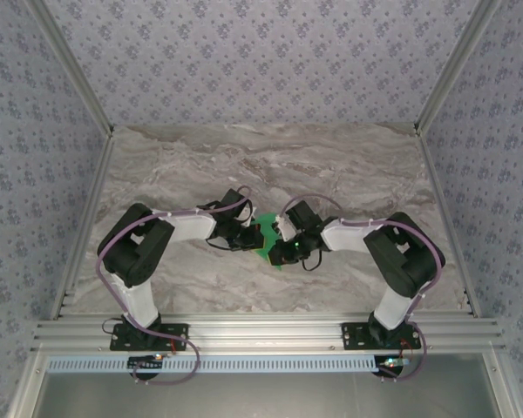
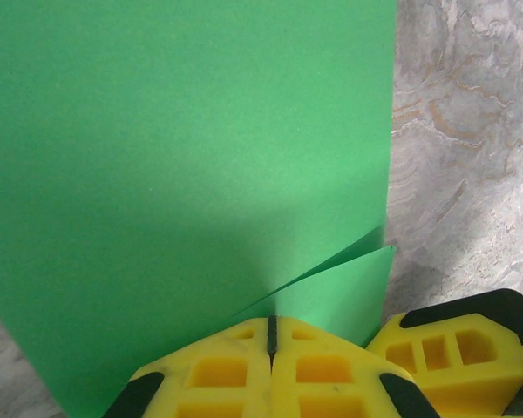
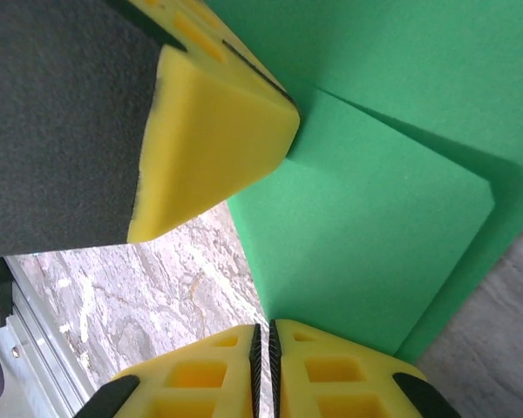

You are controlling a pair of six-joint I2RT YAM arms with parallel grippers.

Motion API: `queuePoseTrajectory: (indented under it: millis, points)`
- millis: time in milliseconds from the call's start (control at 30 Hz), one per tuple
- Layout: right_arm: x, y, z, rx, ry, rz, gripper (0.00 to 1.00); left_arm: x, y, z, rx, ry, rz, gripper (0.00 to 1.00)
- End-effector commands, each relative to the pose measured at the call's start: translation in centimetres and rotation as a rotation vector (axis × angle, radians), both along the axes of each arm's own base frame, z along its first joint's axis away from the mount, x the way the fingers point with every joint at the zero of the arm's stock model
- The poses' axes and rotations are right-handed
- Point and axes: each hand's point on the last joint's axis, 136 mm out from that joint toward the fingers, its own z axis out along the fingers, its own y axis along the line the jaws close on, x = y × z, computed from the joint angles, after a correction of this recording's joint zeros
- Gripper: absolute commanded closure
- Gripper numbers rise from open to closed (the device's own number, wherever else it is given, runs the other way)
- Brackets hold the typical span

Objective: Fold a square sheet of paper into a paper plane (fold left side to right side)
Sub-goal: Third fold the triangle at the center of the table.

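1. Closest to the overhead camera: metal rail (image 1: 270, 333) along the near edge, with both black arm bases bolted onto it, side by side and well apart.
2. Beyond it, marbled grey desk (image 1: 270, 161), fenced on three sides by patterned walls (image 1: 261, 61).
3. Left arm (image 1: 148, 248) and right arm (image 1: 401, 252), elbows out to the sides, wrists bent inward and meeting near the middle of the desk.
4. Between the two wrists, sheet of paper (image 2: 183, 174): bright green, plain, lying mostly flat around the desk's centre, with bare desk just past its right edge in the left wrist view.
5. On top of that sheet, folded-over flap (image 3: 375, 218) of the same green paper, lifted a little and throwing a shadow on the layer below.
6. Left jaws: yellow fingers (image 2: 218, 374) pressed together with just a thin dark seam between them, tip touching the paper where the flap's edge begins; cannot tell whether any paper sits in the seam.
7. Right jaws: yellow fingers (image 3: 331, 379) still slightly apart and closing at the flap's near edge, just beside the left jaws at the sheet's right edge.
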Motion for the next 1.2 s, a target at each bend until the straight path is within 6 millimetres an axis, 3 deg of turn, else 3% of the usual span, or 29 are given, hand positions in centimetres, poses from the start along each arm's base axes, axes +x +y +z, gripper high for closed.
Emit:
queuePoseTrajectory:
  millis: [0,267,433,600,967,1167]
  points:
    - [-2.7,-2.3,-1.8,-0.101,0.093,-0.011,0.9,-2.0,3.2,-3.1,0.164,0.065,0.026,1.0]
    - [-4.0,-4.2,-3.4,-0.172,0.145,-0.019,0.98,-1.4,2.7,-2.2,0.128,0.042,0.026,0.99]
    - [-3.9,-4.9,-4.3,-0.229,0.153,-0.023,0.99,-1.0,1.0,0.9,0.04,-0.029,0.006,0.99]
    - [-3.6,-4.9,-4.7,-0.245,0.149,-0.03,1.0,-2.2,-0.9,2.8,-0.025,-0.064,-0.023,1.0]
    - [-3.5,-4.6,-4.7,-0.247,0.147,-0.023,1.0,-3.3,-1.8,0.5,0.002,-0.026,-0.039,1.0]
    - [-3.6,-4.9,-4.9,-0.266,0.15,-0.029,1.0,-3.6,-0.5,-1.6,0.071,-0.025,-0.024,1.0]
